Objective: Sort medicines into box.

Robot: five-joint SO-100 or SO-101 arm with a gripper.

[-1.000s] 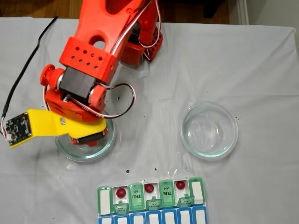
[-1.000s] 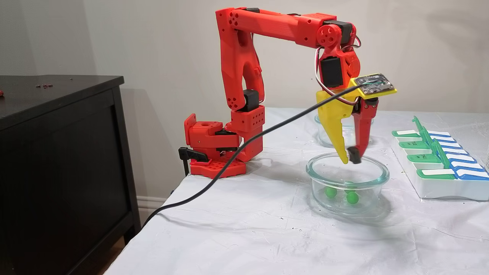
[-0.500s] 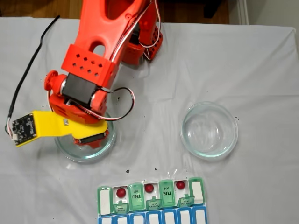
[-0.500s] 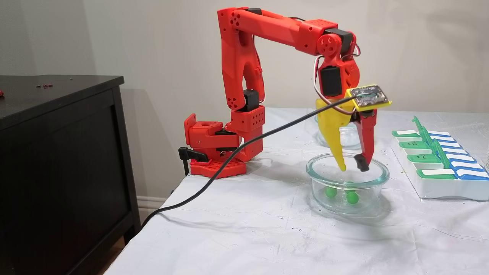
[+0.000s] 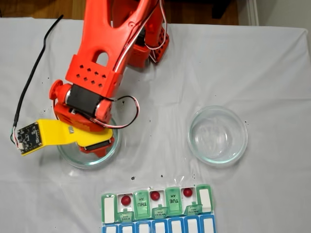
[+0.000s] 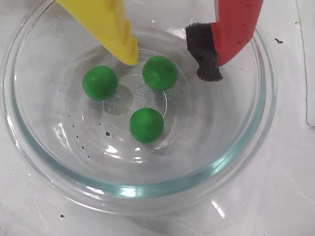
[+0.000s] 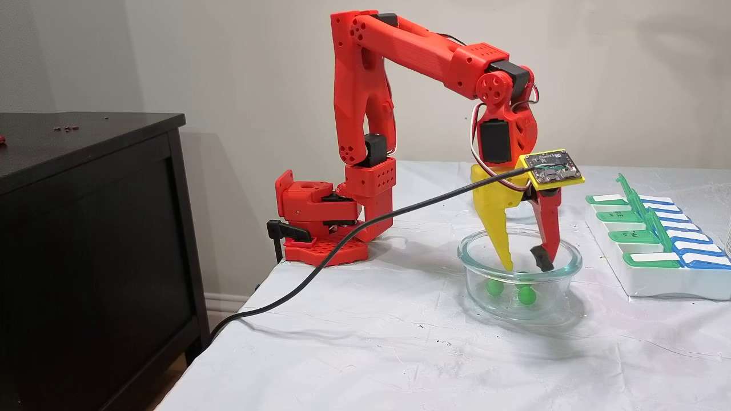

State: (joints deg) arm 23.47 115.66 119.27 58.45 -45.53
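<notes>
Inside the glass dish, the gripper hangs spread wide and empty over three green balls.
From a fixed view above, the arm hides those balls; three red balls sit in the box, cut off at the frame's bottom edge, beside an empty second dish.

Surface: a white, slightly wrinkled cloth covers it.
My base: bolted-looking red block at the far edge in a fixed view.
Near dish: clear glass, standing on the cloth.
Second dish: clear glass, well apart from the first.
Box: at the front edge, some green lids up.
Black specks: scattered on the cloth between the dishes.
Cable: trails off the surface's edge.
</notes>
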